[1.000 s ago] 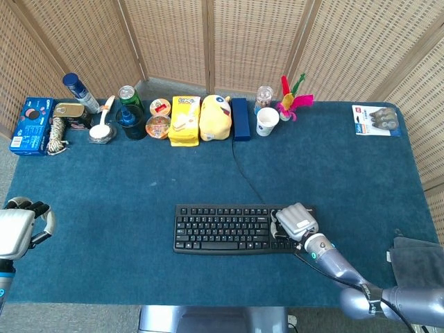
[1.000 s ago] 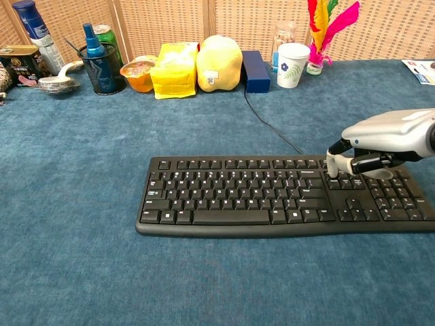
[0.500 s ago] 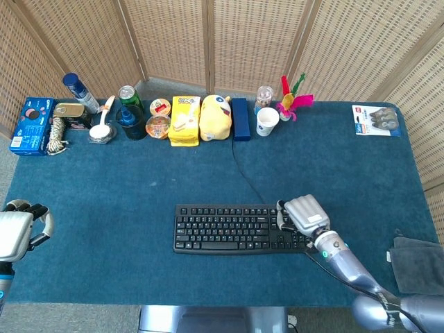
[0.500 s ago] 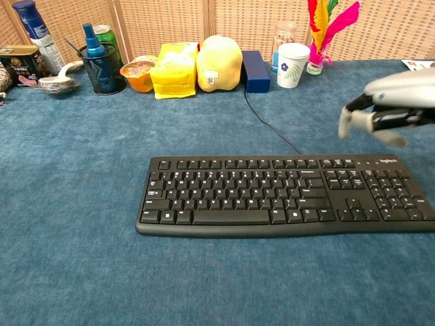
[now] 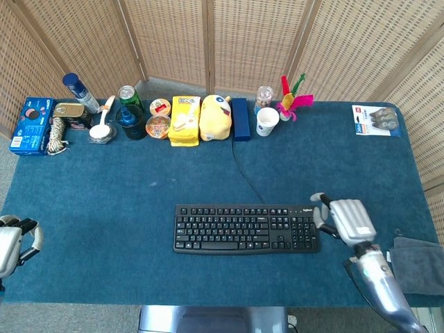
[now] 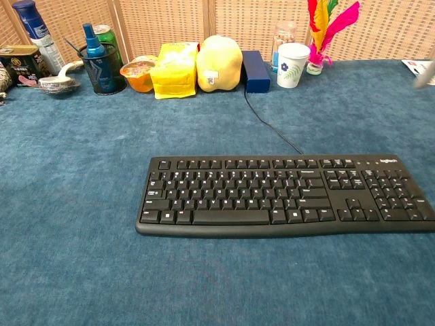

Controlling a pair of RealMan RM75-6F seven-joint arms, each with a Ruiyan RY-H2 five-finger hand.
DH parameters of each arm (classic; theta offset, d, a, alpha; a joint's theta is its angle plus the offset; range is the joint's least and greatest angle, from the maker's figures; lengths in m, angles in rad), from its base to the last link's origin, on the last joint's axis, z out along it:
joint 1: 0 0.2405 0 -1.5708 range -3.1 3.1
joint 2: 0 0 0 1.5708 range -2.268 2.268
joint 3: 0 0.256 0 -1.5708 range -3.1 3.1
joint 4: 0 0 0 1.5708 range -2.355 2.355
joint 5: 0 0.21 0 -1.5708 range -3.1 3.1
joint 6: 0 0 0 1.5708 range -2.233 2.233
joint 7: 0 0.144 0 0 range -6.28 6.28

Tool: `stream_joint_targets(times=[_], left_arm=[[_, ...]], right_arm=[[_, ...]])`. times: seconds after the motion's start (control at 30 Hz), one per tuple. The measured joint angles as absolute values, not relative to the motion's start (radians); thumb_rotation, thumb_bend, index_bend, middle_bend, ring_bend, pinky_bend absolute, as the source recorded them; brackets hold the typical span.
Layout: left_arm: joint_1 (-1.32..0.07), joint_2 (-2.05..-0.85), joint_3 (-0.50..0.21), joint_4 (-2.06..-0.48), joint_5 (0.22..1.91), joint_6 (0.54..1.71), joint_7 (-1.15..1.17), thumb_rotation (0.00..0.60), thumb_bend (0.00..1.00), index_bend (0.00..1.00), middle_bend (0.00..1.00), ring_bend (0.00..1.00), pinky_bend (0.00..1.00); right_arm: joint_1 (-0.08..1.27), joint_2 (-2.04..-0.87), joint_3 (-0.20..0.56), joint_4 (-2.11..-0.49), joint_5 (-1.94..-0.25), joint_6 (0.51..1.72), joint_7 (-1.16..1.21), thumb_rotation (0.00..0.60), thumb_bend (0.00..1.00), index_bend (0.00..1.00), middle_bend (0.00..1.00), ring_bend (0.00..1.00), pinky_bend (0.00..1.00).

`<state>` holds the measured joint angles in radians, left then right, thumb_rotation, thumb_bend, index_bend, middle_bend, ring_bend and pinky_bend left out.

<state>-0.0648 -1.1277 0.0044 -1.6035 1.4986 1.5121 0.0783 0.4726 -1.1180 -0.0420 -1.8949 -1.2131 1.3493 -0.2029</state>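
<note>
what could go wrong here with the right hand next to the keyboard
The right hand hangs just off the right end of the black keyboard, holding nothing; a sideways swing might knock the keyboard askew. The thin black cable runs up toward the dark blue box, so a shoved keyboard could tug it.

Open cloth around keyboard, cable behind, clutter row along back edge

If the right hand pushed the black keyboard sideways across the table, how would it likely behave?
The keyboard looks like a rigid, flat slab, so it would probably slide as one piece rather than flex or tip. The blue cloth-like table cover likely adds drag. Its cable trails toward the back row, so a long push may tug it. The right hand sits just beside its end.
</note>
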Motion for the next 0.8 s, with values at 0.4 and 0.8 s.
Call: stream_joint_targets(times=[0.4, 0.8], left_arm=[[-0.020, -1.146, 0.028, -1.579, 1.518, 1.547, 0.037, 0.000, 0.53, 0.61, 0.58, 0.51, 0.30], [-0.014, -1.146, 0.018, -1.576, 1.523, 1.554, 0.033, 0.000, 0.53, 0.61, 0.58, 0.51, 0.30]], right_arm=[[0.238, -1.178, -0.096, -1.757, -1.345, 1.528, -0.127, 0.000, 0.62, 0.29, 0.53, 0.62, 0.62], [0.180, -1.178, -0.055, -1.737, -1.349, 1.533, -0.108, 0.000, 0.62, 0.29, 0.53, 0.62, 0.61]])
